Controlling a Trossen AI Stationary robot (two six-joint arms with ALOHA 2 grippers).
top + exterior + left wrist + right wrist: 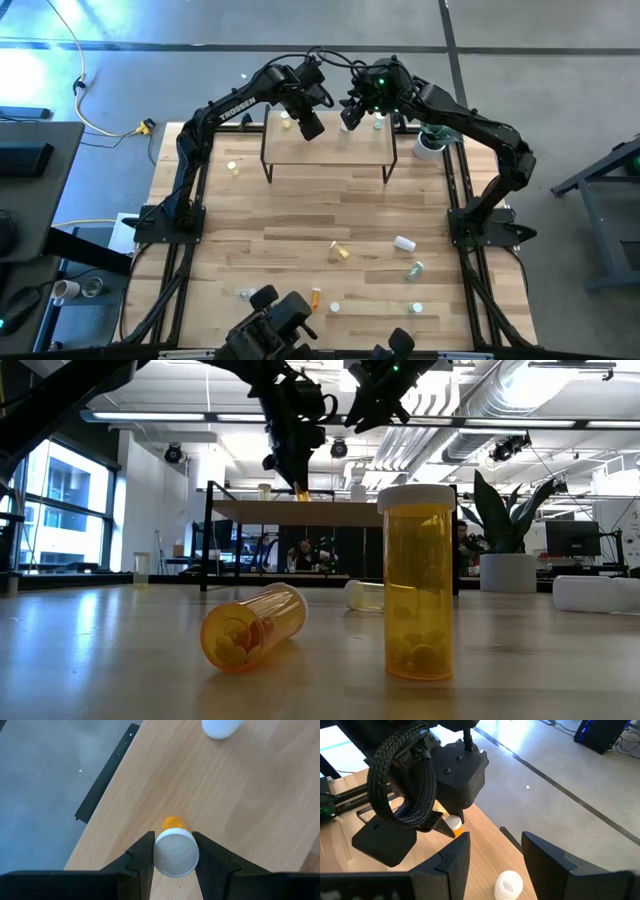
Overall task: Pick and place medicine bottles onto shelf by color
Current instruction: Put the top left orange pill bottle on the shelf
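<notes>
The shelf (330, 155) stands at the table's far side. My left gripper (310, 124) is over its far left part, shut on an orange bottle with a white cap (175, 852), which also shows in the low view (300, 490). My right gripper (495, 845) is open and empty over the shelf's far middle (352, 115), above a white bottle (509, 884) standing on the board. A clear greenish bottle (378, 123) stands on the shelf's right part. Several bottles lie or stand on the tabletop (338, 252). My left gripper pinches the orange bottle's white cap (159, 856) between its two fingers, one on each side. The fingers come from above, pointing down. The bottle hangs upright below them, its bottom at the shelf board (240, 795); whether it rests on the board I cannot tell.
A pale bottle (285, 118) stands at the shelf's far left. On the tabletop near the front are a lying yellow bottle (250, 628), an upright yellow one (418, 585) and a white one (404, 243). One more bottle (232, 167) is left of the shelf.
</notes>
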